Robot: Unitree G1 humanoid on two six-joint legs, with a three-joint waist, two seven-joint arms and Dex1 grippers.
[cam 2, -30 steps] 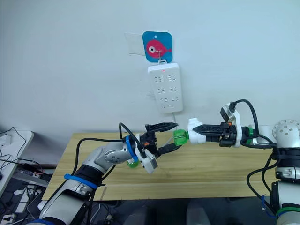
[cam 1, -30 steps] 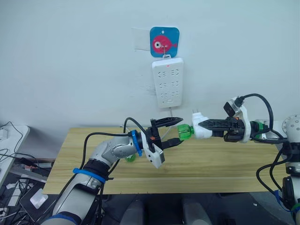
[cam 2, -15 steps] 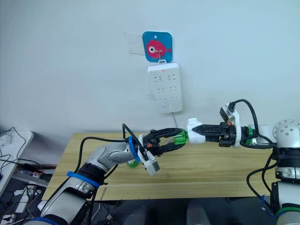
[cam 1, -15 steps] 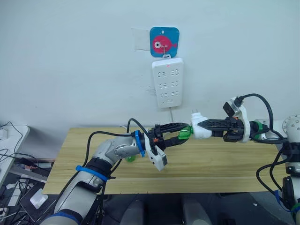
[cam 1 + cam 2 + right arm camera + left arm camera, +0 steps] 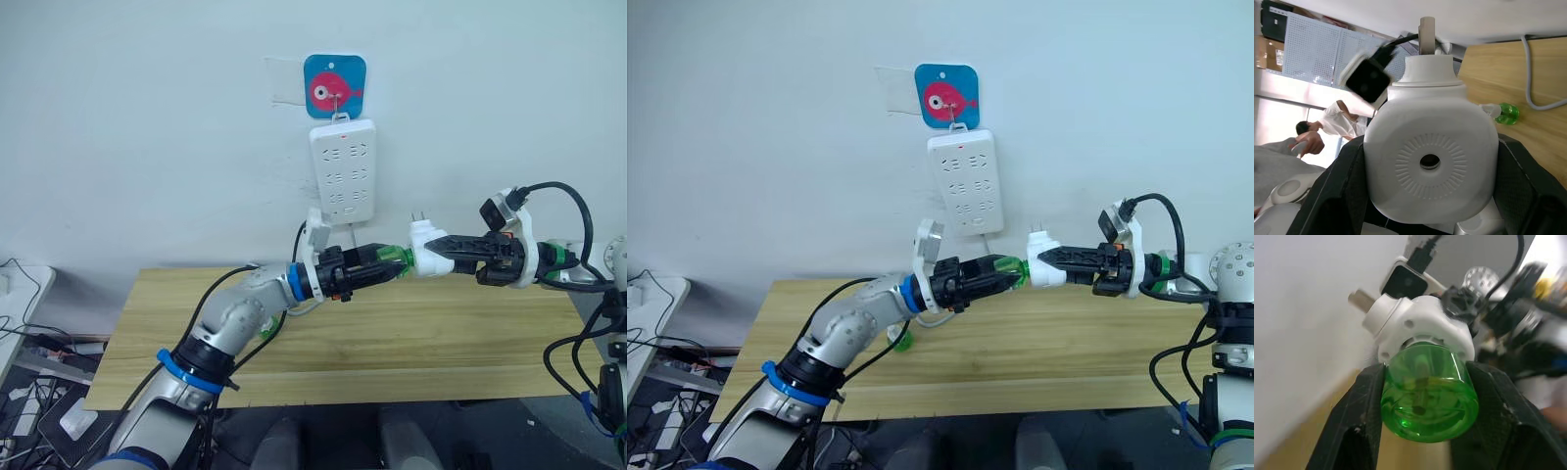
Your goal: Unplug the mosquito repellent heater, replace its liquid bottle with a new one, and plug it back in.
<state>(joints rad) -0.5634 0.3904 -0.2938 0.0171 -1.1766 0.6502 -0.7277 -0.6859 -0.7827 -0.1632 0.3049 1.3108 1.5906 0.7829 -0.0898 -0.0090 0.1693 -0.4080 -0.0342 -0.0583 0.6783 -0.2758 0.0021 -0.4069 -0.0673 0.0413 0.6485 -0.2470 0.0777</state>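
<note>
The white mosquito repellent heater hangs in the air above the table, prongs pointing up, with my right gripper shut on its body. A green liquid bottle sticks out of the heater toward my left arm. My left gripper is shut on that bottle, one black finger on each side. The left wrist view shows the bottle seated in the heater. In the right wrist view the heater's domed face sits between my right fingers. A second green bottle stands on the table under my left arm.
A long white power strip hangs on the wall from a blue fish hook, its cable dropping onto the wooden table. A person stands far off in the right wrist view.
My left gripper moved from open beside the green bottle to around it, turned its wrist over and shut on it. The right gripper and heater stayed put. The camera shifted slightly.
</note>
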